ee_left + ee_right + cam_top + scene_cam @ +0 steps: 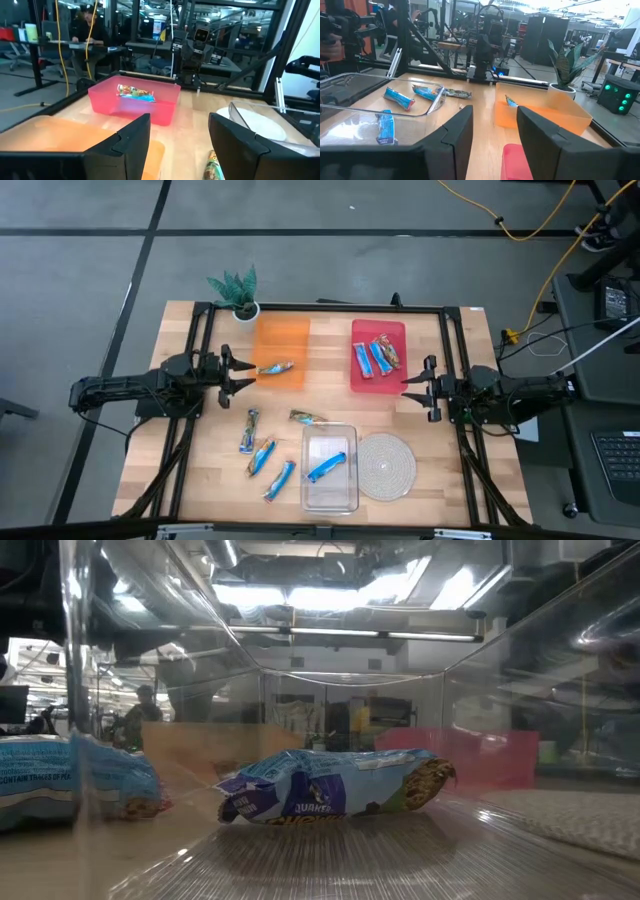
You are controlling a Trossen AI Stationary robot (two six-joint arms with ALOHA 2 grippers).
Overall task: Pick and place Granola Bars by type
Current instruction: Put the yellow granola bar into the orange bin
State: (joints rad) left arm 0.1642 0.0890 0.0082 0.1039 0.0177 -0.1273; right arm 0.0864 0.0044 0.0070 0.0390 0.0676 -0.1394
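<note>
- Both sets of jaws stand parted and empty: the left gripper (pixel 240 375) hovers just beside the orange tray (pixel 280 340), the right gripper (pixel 412 392) just beside the red tray (pixel 378 330), each with clear air between its fingers in its own wrist view.
- Sorting looks partly done. One bar (pixel 275 368) lies in the orange tray right ahead of the left jaws, and a cluster of bars (pixel 375 356) sits in the red tray close ahead of the right jaws.
- One blue bar (pixel 326 468) rests inside the clear tray (pixel 330 495), well away from either pair of jaws; the low view looks through that tray's wall at its blue wrapper.
- Four loose bars (pixel 262 455) lie on the bare worktop (pixel 200 470), nearer the left jaws than the right, with a brownish bar (pixel 307 418) among them just off the clear tray's corner.
- My read: this is a pause between placements, neither arm carrying anything. The next move calls for one gripper to drop low over a loose bar, line the jaws across its narrow width, and close gently on the slippery wrapper.
- A round woven mat (pixel 386 466) lies beside the clear tray, and a small potted plant (pixel 238 292) stands past the orange tray.
- Beyond the pale wooden worktop there is grey floor with yellow cable; the wrist views show a busy lab, and a person sits at a desk far off.
</note>
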